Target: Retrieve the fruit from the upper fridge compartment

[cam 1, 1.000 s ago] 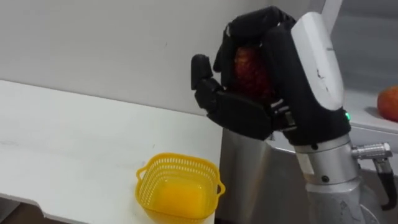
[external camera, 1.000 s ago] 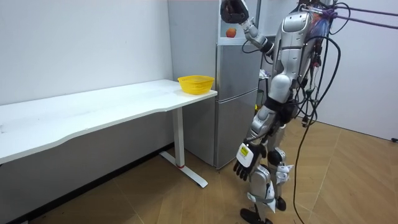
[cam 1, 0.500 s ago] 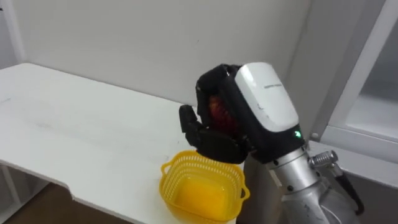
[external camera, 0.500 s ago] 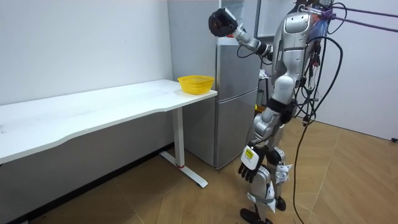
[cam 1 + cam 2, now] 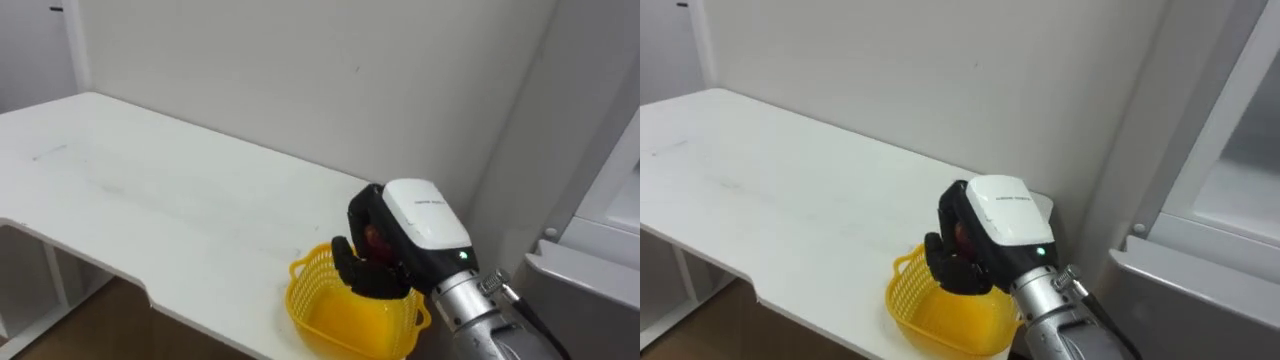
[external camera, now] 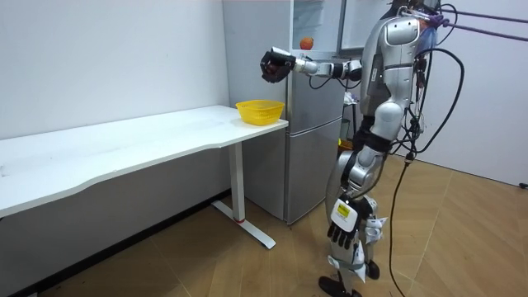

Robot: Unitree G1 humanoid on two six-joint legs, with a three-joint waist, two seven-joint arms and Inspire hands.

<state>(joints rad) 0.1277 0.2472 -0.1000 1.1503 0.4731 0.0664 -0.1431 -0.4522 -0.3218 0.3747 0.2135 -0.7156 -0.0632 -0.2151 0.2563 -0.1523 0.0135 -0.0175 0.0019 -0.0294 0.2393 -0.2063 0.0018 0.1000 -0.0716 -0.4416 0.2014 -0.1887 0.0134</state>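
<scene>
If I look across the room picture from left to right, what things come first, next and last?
White table → yellow basket → grey fridge. The right hand, gripping a red fruit, hovers over the basket, so I skip it.

The right hand, closed round the red fruit, has come down from up beside the upper fridge. The arm now reaches out level toward the room view's left. A second ago the hand was well above the yellow basket; now it hangs just over the basket's rim at the table end. The torso has turned toward the table. The left hand, hanging by the leg, has swung slightly toward the room view's right.
</scene>
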